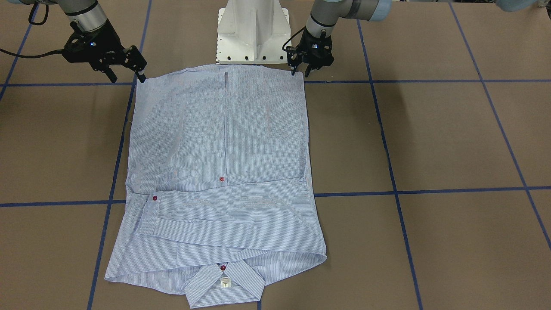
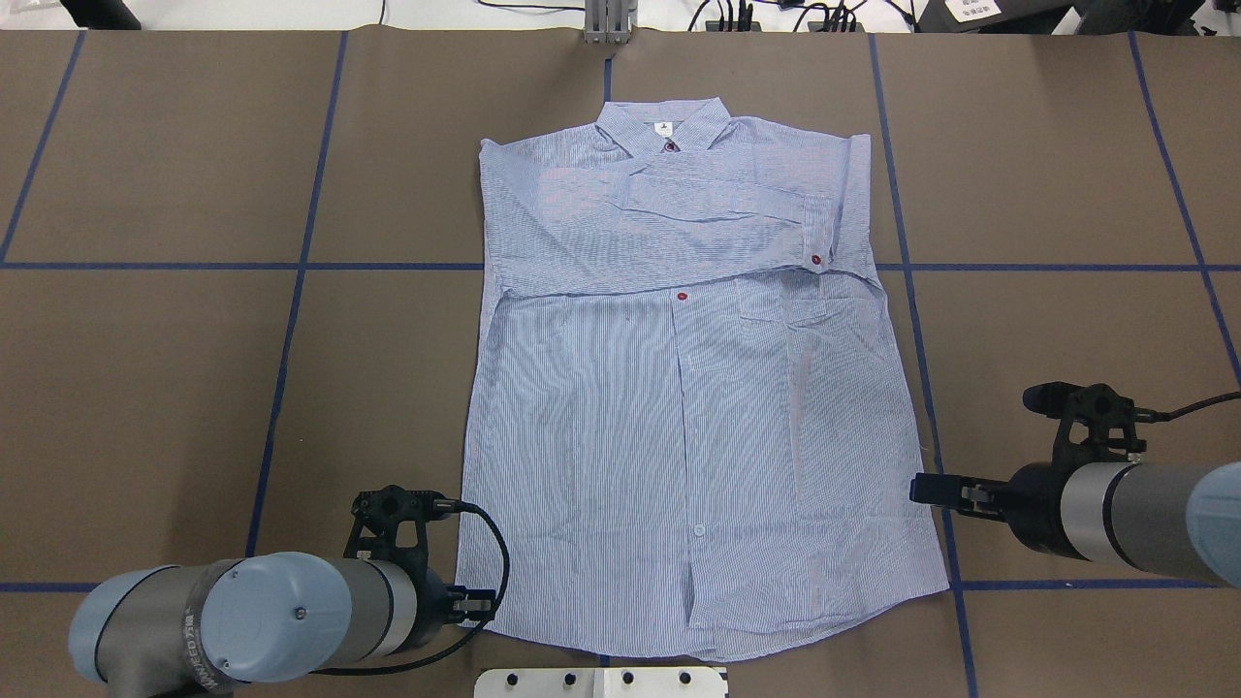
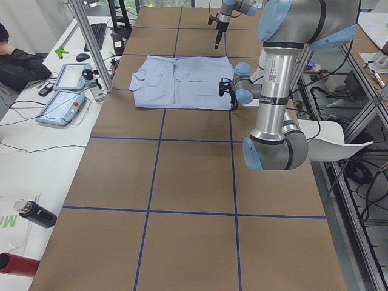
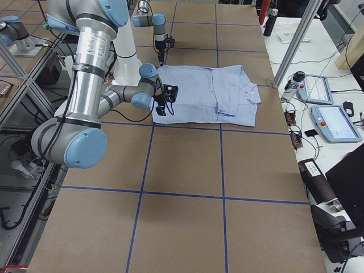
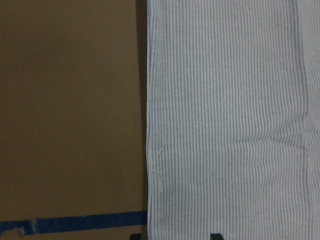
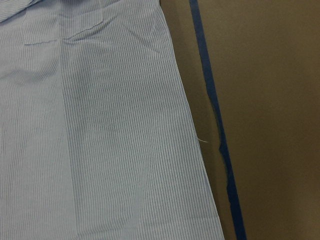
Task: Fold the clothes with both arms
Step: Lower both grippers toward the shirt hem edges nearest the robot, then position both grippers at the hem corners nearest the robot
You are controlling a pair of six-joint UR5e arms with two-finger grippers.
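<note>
The shirt [image 2: 679,407] is lying flat at the centre of the worktop [image 2: 194,388], its collar pointing to 12 o'clock and its sleeves folded across the chest. The left hand [image 1: 300,73] is hovering by its 7 o'clock hem corner, fingers spread and empty. The right hand [image 1: 128,79] is hovering at 4 o'clock, also spread.

Brown table [image 1: 452,137], blue tape grid [image 1: 430,80], white pedestal [image 1: 252,34] at robot edge, black bottle [image 3: 36,214]

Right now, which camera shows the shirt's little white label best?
The front-facing view: the label lies nearest that camera, unhidden inside the collar. The overhead view shows it tiny and far. Side views make it too small; wrist cameras see only the shirt stripes.
</note>
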